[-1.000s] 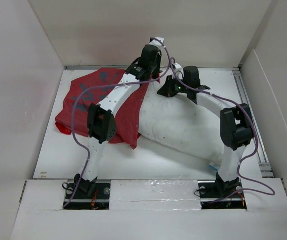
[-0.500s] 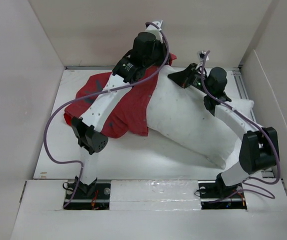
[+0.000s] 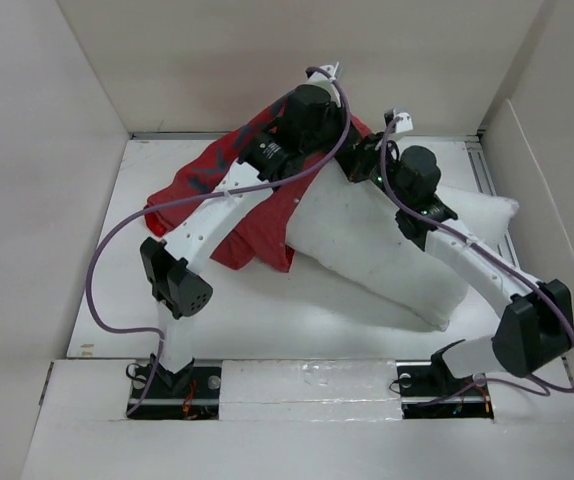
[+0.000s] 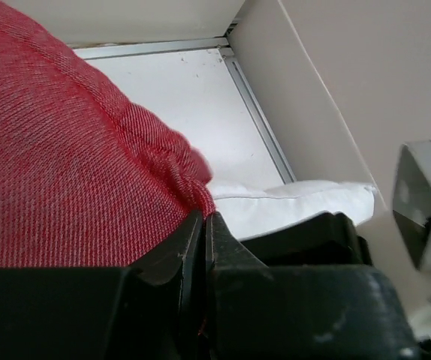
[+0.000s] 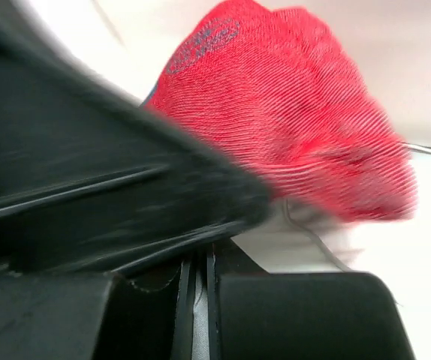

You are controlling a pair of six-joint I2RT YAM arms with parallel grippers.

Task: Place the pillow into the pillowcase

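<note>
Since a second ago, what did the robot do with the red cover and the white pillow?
The pillowcase was pulled toward the back wall and bunched up. The pillow stayed about where it was. The right arm swung its elbow out to the right. The left gripper stayed shut on the pillowcase; both things stayed on the table.

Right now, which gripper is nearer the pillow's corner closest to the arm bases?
Right. The right gripper is over the pillow's far end; the left gripper, pinching the pillowcase, lies farther back.
</note>
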